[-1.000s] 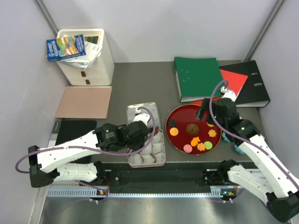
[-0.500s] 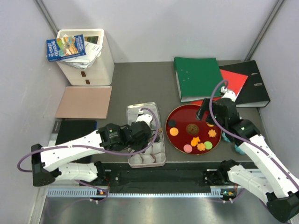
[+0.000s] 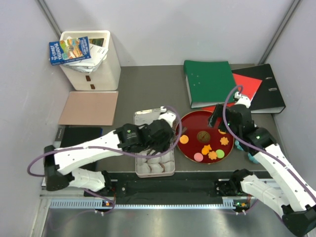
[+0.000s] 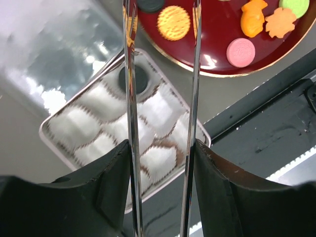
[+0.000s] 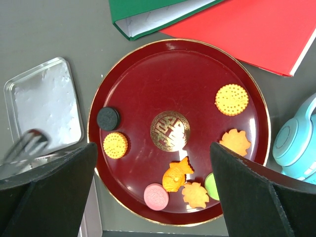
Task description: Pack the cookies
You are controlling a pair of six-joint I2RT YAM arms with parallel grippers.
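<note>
Change: left gripper (image 4: 163,19) has swung from tin tray (image 3: 148,117) toward red plate (image 5: 163,79), jaws parted, empty.
Delivered: black cookie (image 4: 134,79) sits among tray's paper cups (image 4: 74,126).
Waiting: other cookies (image 5: 232,98) on plate.
Idle: right gripper (image 5: 153,163) wide, empty, above plate.

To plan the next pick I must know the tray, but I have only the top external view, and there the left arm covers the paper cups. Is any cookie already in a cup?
Observer: Yes. The left wrist view shows one black cookie lying in one of the paper cups of the tray. The other cups in view look empty.
Operator: Does the left hand carry something?
Observer: No. It is open, with nothing between its fingers.
Operator: What lies under the right hand?
Observer: The right wrist view shows an orange round cookie on the plate, on the side towards the red folder.
</note>
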